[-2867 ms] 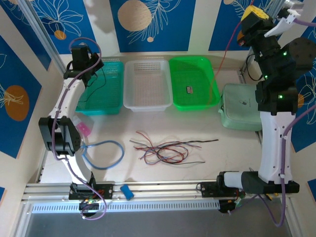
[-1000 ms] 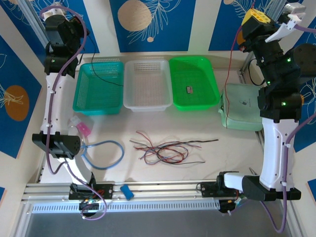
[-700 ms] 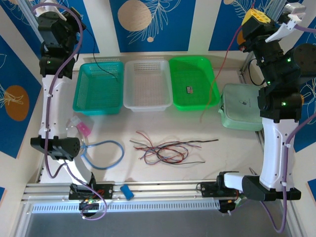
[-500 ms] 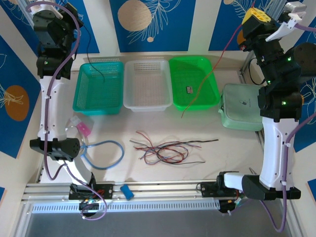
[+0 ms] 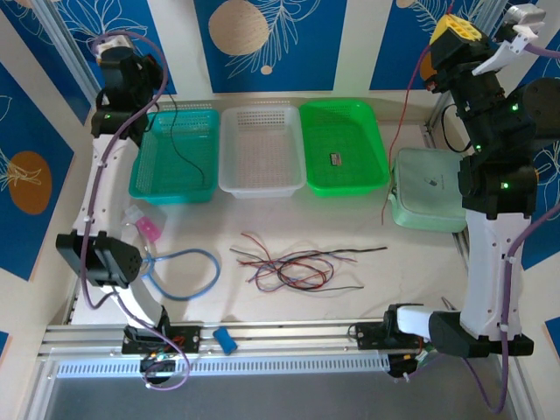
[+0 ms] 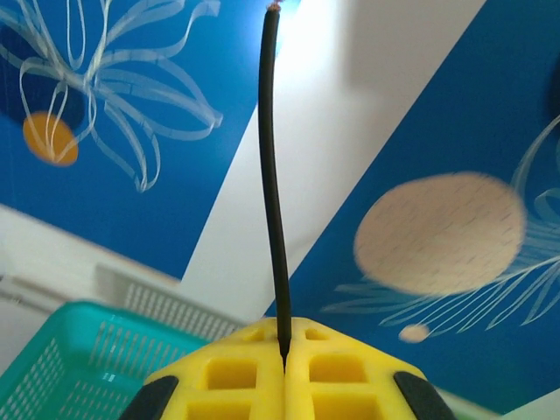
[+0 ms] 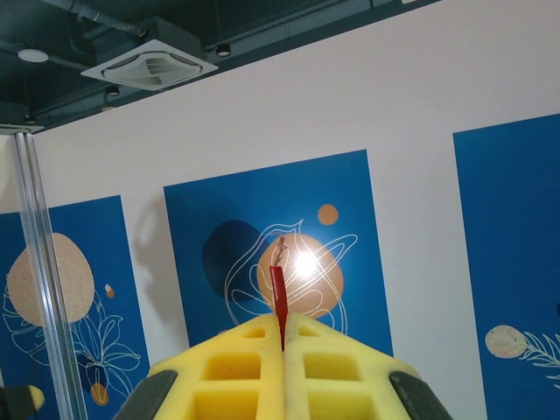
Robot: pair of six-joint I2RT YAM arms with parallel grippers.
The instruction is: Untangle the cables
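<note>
Left pincer (image 6: 284,354) is clenched on a black cable (image 6: 274,175), right pincer (image 7: 282,341) on a red cable (image 7: 278,293); both cables hang limp below them. The tangled cables (image 5: 293,267) lie well below: light, floppy, probably slippery, best pinched near a free end.

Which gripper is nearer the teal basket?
Left. The left gripper is raised by the far-left corner of the teal basket; the right gripper is high up at the far right.

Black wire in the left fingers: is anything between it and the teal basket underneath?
Nothing visible. The black wire, pinched between the shut left fingers, hangs down with its free end over the teal basket, and the basket floor looks bare there. The white basket stands beside it, apart from the wire.
</note>
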